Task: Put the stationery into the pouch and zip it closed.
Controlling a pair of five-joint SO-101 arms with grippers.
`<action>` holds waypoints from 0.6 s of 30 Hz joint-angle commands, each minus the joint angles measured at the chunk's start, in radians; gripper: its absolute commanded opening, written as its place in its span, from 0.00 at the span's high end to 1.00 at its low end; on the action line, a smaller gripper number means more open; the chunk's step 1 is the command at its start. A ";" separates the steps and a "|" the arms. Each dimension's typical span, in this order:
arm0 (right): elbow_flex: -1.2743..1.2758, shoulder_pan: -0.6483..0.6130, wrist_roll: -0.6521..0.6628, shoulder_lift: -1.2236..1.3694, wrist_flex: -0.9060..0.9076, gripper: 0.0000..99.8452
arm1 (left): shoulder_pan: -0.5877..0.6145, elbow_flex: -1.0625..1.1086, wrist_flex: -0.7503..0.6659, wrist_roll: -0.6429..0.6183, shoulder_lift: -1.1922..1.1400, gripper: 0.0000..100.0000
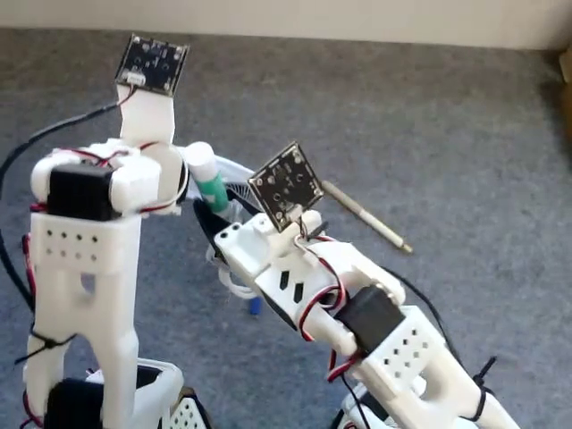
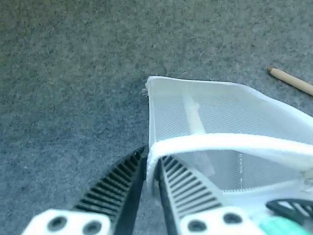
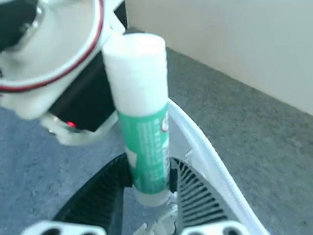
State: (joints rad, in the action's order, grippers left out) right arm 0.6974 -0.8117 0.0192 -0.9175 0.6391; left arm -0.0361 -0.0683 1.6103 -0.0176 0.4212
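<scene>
Surface: grey carpet (image 1: 429, 116) all over, with a pale wall (image 1: 357, 18) along the far edge.
Pouch: white mesh pouch (image 2: 220, 112), about mid-scene between the two arms. Its mouth is open and the zip band arches across the top. Something pale and long shows through the mesh, but I honestly can't tell what.
Glue stick: green and white glue stick (image 3: 142, 127), roughly upright with the white cap on top, right at the pouch's rim. I can't tell if its lower end is inside the mouth.
Right claw: the right gripper (image 3: 149, 164) is clamped on the green lower half of the glue stick, one ribbed finger on each side.
Left claw: the left gripper (image 2: 151, 156) is squeezed nearly shut on the left end of the pouch's rim, with the white band pinched between the fingers.
Arms: in the high view the left arm stands tall on the left, and the right arm leans in from the near right.
Pencil: a tan wooden pencil (image 1: 366, 214) lies flat on the carpet to the right of the pouch, apart from it and slanting near-right.
Odd bit: a small blue thing (image 1: 255, 306) sits on the carpet under the right arm, too hidden to name.
</scene>
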 commanded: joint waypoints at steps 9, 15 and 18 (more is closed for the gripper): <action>0.128 0.137 0.002 -0.033 -0.466 0.99 | -0.019 -0.107 0.009 0.002 -0.067 0.99; 0.128 0.134 0.002 -0.008 -0.472 0.99 | -0.019 -0.107 0.009 -0.023 -0.068 0.99; 0.119 0.134 0.000 0.071 -0.475 0.99 | -0.021 -0.107 0.009 -0.025 -0.068 0.99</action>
State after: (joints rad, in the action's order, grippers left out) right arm 0.8324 -0.6874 0.0192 -0.9129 0.2018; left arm -0.0361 -0.1220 1.6226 -0.0284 0.3552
